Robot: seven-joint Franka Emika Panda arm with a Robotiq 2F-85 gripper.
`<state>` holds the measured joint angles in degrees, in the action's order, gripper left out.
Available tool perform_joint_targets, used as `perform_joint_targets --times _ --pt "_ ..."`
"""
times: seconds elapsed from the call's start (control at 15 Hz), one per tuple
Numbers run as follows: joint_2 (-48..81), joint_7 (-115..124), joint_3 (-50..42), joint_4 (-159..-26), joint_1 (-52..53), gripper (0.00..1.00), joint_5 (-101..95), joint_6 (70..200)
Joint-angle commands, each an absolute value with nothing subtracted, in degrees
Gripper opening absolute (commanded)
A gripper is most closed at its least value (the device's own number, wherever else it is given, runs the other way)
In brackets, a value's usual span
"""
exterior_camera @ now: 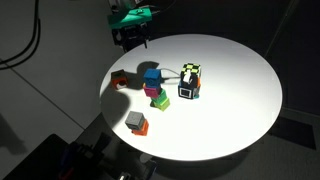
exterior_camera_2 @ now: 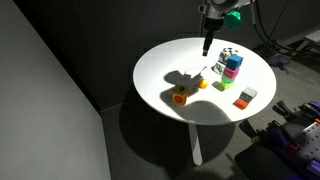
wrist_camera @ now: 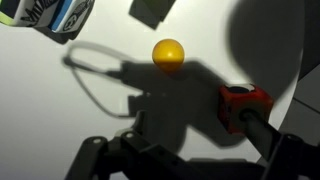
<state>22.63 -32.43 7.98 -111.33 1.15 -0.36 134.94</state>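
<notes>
Above round white table [exterior_camera: 245, 95]: black gripper [exterior_camera_2: 207, 47] spread open, empty, small yellow ball [wrist_camera: 168, 54] beneath.
Lettering on black-and-white printed box [wrist_camera: 45, 12] cannot be read.

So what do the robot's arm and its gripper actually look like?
The gripper is black and slim. Just above it sits a teal-green part, and the wrist section above that looks pale grey. Any markings are too small to read.

One table [exterior_camera: 240, 90], one yellow ball [wrist_camera: 168, 54], three patterned cubes [exterior_camera: 190, 82], one grey-topped block [exterior_camera: 136, 121], one red piece [exterior_camera_2: 180, 96]; three plain blocks: blue [exterior_camera: 152, 75], magenta [exterior_camera: 155, 92], green [exterior_camera: 160, 103].
</notes>
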Motion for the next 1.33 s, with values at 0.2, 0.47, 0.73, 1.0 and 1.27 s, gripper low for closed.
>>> perform_joint_targets --times 0.2,0.47,0.73,1.0,1.27 --pt "28.4 -24.9 7.7 -106.8 4.9 1.0 -5.1 135.2" --pt "30.6 -18.4 7.4 -105.0 6.7 1.0 -5.0 134.5" --pt "32.2 -15.9 7.4 -103.8 7.3 1.0 -5.0 134.3" --pt "31.7 -17.5 8.3 -105.4 6.4 1.0 -4.1 135.4" --pt "31.8 -17.4 8.3 -105.1 6.4 1.0 -4.1 135.3"
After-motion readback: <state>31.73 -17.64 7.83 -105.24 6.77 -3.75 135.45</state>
